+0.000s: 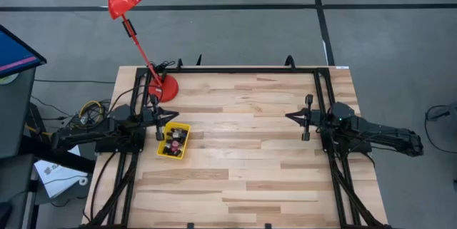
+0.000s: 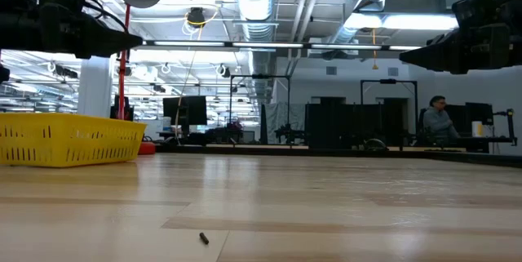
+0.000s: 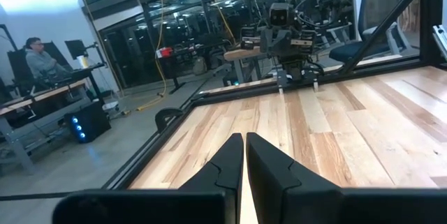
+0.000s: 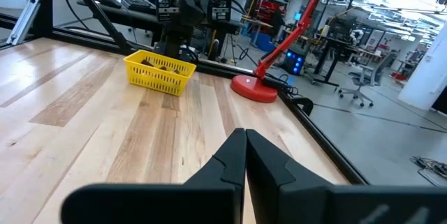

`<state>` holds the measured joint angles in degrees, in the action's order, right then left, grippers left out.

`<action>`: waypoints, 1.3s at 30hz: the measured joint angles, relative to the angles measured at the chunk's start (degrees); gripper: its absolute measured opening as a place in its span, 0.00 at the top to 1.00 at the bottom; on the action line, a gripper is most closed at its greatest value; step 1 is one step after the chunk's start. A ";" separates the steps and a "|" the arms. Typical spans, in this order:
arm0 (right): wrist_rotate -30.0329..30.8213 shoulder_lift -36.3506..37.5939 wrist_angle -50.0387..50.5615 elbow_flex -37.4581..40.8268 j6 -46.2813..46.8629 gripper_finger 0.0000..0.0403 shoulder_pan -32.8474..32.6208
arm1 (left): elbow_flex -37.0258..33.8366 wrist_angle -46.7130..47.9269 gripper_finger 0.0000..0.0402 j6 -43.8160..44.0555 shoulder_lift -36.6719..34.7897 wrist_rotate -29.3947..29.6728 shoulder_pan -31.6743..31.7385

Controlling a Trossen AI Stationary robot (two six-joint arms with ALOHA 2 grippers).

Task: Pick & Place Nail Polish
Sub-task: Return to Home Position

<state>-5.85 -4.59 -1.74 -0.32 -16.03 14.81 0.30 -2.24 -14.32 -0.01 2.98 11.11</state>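
A small yellow basket (image 1: pixel 173 140) stands on the table at its left side; several tiny nail polish bottles (image 1: pixel 172 144) lie inside it. The basket also shows in the low view (image 2: pixel 69 139) and in the right wrist view (image 4: pixel 159 72). My left gripper (image 1: pixel 160 120) hovers at the basket's left rim, above the table, fingers shut and empty (image 3: pixel 244 155). My right gripper (image 1: pixel 298 118) hovers at the table's right side, fingers shut and empty (image 4: pixel 245 153).
A red desk lamp (image 1: pixel 136 36) stands with its round base (image 1: pixel 166 88) at the table's far left, just behind the basket. A tiny dark bit (image 2: pixel 204 237) lies on the wood near the low camera. A person (image 2: pixel 439 120) sits in the room beyond the table.
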 joint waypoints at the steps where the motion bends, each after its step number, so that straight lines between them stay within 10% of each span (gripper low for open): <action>1: 0.03 0.01 0.00 0.00 0.00 1.00 0.00 | 0.00 -0.05 0.96 0.02 0.00 0.00 0.00; 39: 0.11 0.01 0.00 0.02 0.00 1.00 -0.04 | 0.00 -0.81 0.96 0.02 0.00 -0.21 0.00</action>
<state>-5.74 -4.58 -1.74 -0.30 -16.03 14.77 0.30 -3.05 -14.31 -0.01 2.77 11.11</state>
